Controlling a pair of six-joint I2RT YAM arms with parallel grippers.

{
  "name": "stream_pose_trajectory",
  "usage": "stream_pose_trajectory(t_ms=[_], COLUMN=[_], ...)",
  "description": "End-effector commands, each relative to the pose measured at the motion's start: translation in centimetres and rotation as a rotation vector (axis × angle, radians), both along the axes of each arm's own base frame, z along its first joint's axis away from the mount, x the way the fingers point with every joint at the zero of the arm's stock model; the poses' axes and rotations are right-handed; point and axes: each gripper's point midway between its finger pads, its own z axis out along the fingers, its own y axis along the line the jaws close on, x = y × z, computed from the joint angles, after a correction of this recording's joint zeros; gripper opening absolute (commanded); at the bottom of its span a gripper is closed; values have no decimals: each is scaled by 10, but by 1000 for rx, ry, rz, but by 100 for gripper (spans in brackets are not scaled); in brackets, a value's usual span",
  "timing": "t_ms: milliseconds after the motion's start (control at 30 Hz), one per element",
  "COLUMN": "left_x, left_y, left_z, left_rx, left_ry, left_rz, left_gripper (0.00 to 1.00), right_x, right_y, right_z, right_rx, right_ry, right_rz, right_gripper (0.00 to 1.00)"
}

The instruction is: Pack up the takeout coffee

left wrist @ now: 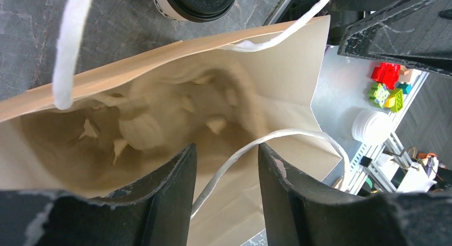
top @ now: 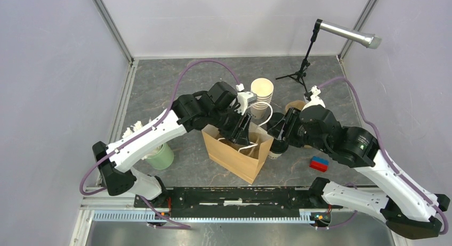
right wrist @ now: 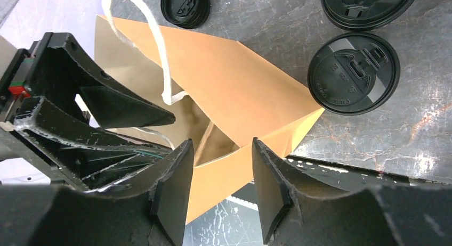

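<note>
A brown paper bag (top: 237,153) with white rope handles stands open in the middle. A takeout coffee cup with a black lid (top: 276,148) stands against the bag's right side; it also shows in the left wrist view (left wrist: 194,1) and the right wrist view (right wrist: 353,73). My left gripper (top: 242,131) hovers over the bag's mouth, open and empty (left wrist: 226,147), with a white handle (left wrist: 234,161) running loose between its fingers. My right gripper (top: 278,133) is open and empty (right wrist: 221,142) above the bag's right edge (right wrist: 250,166), next to the cup.
A stack of lidless cream cups (top: 262,94) stands behind the bag. Loose black lids (right wrist: 185,6) and a larger lid pile (right wrist: 368,6) lie on the table. A green cup (top: 160,156) is at left, a red-blue block (top: 320,163) at right, a microphone stand (top: 301,70) at back.
</note>
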Motion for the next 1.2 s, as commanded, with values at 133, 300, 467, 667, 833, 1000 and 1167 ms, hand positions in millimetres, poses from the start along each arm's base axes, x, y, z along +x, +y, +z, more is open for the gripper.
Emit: stream_pose_trajectory(t_ms=[133, 300, 467, 667, 833, 1000, 1167], left_x=[6, 7, 5, 15, 35, 49, 64], left_y=[-1, -2, -5, 12, 52, 82, 105], left_z=[7, 10, 38, 83, 91, 89, 70], left_rx=[-31, -39, -114, -154, -28, 52, 172], left_ry=[-98, -101, -93, -158, -234, -266, -260], left_rz=[-24, -18, 28, 160, 344, 490, 566], left_gripper=[52, 52, 56, 60, 63, 64, 64], right_x=[8, 9, 12, 17, 14, 14, 11], right_y=[8, 12, 20, 31, 47, 65, 63], right_z=[8, 11, 39, 57, 50, 51, 51], right_rx=[27, 16, -123, -160, -147, -128, -159], right_ry=[-21, -49, -150, -273, -266, -269, -209], right_rz=[-15, 30, 211, 337, 409, 467, 453], right_gripper=[49, 46, 47, 40, 37, 36, 44])
